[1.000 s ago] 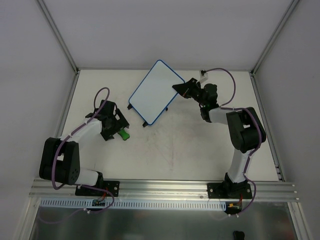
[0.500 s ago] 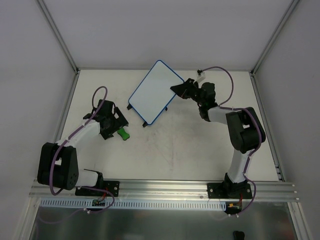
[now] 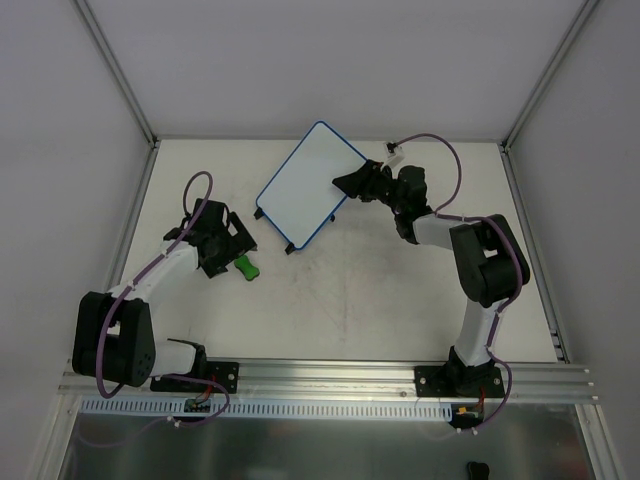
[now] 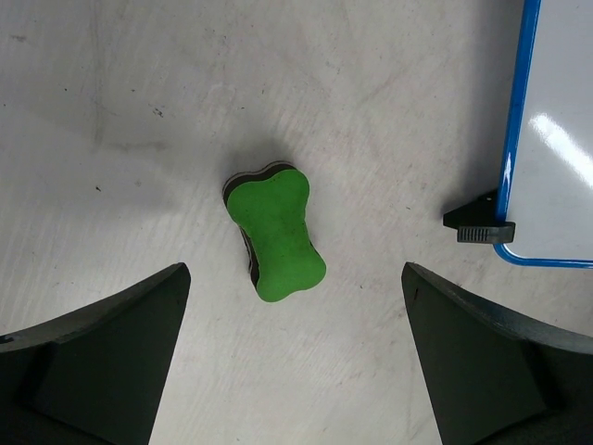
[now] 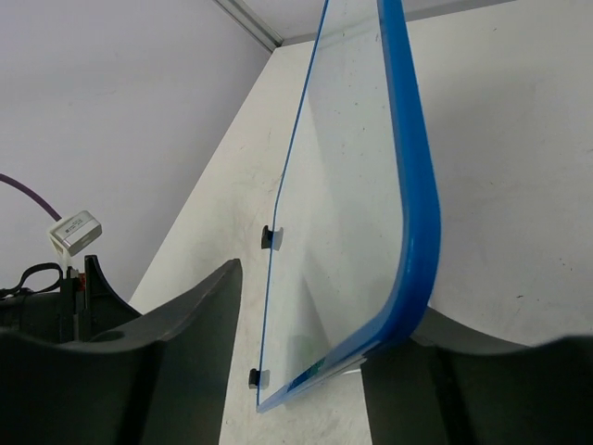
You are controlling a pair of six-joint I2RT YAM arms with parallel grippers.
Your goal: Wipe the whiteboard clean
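Observation:
The whiteboard [image 3: 303, 186], white with a thin blue rim, lies at an angle at the back middle of the table. Its face shows no pen marks that I can make out. My right gripper [image 3: 345, 183] is at its right edge and open. In the right wrist view the blue rim [image 5: 414, 213] runs between the parted jaws of the right gripper [image 5: 324, 311], the left one clear of the board. My left gripper [image 3: 228, 248] hangs open over the green eraser [image 3: 247, 266]. The eraser [image 4: 275, 232] lies loose on the table ahead of the left gripper [image 4: 296, 362], with nothing between the fingers.
A black foot [image 4: 477, 227] of the board and its blue corner [image 4: 514, 185] lie just right of the eraser. White walls and metal posts [image 3: 118, 70] close in the table on three sides. An aluminium rail [image 3: 330, 375] runs along the near edge.
The right gripper's jaws have parted at the board's right edge and that arm has shifted slightly left. The left gripper has stayed about where it was.

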